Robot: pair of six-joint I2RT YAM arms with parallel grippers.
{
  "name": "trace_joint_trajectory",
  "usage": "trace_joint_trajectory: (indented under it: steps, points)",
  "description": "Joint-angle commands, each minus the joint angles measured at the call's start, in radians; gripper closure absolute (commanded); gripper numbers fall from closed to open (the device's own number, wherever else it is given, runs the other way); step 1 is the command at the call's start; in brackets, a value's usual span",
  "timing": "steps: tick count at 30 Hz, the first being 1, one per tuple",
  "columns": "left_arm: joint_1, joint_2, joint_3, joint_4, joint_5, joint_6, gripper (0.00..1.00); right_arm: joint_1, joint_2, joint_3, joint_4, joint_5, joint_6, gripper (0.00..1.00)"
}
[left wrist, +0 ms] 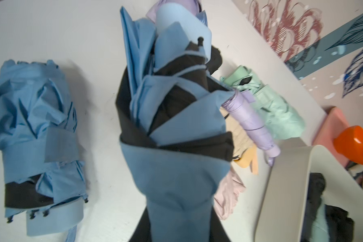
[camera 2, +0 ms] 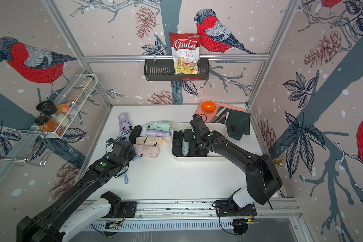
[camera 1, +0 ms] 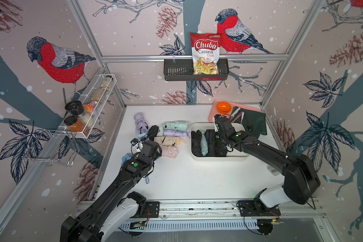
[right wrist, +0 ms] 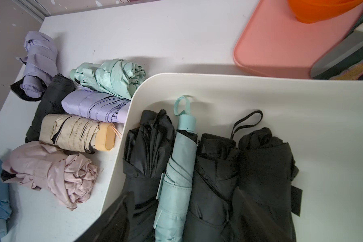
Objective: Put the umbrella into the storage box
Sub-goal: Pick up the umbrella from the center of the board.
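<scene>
The left end effector (camera 1: 144,140) is closed on a blue-and-black umbrella (left wrist: 176,136), though its fingers are hidden behind the fabric. This is at about 9 o'clock on the table (camera 1: 187,180), and a second blue umbrella (left wrist: 40,136) lies just beside it. The right end effector (right wrist: 189,220) hangs with its fingers wide apart, holding nothing, over the storage box (camera 1: 220,158). The box sits at 3 o'clock from the held umbrella and contains three black umbrellas (right wrist: 147,150) and a mint umbrella (right wrist: 176,167). Loose umbrellas (camera 1: 170,138) in pink, beige, lilac and mint lie between the two
</scene>
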Motion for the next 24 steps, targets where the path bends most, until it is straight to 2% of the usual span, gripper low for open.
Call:
trace_joint_trajectory:
  steps: [1,7,13,19,24]
  points:
    - [-0.002,-0.024,0.011,0.121,0.038,0.102,1.00,-0.013,-0.028,-0.014,0.058,-0.050,0.026,0.22]
    - [0.000,-0.009,-0.079,0.562,0.310,0.250,1.00,-0.069,-0.092,-0.075,0.140,-0.197,0.053,0.23]
    - [0.001,0.138,-0.085,0.904,0.614,0.325,1.00,-0.095,-0.165,-0.137,0.238,-0.342,0.057,0.22]
    - [0.001,0.295,-0.024,1.123,0.892,0.322,1.00,-0.122,-0.230,-0.215,0.414,-0.485,0.103,0.18]
    - [0.000,0.355,0.005,1.206,1.012,0.276,1.00,-0.124,-0.288,-0.266,0.604,-0.568,0.140,0.15]
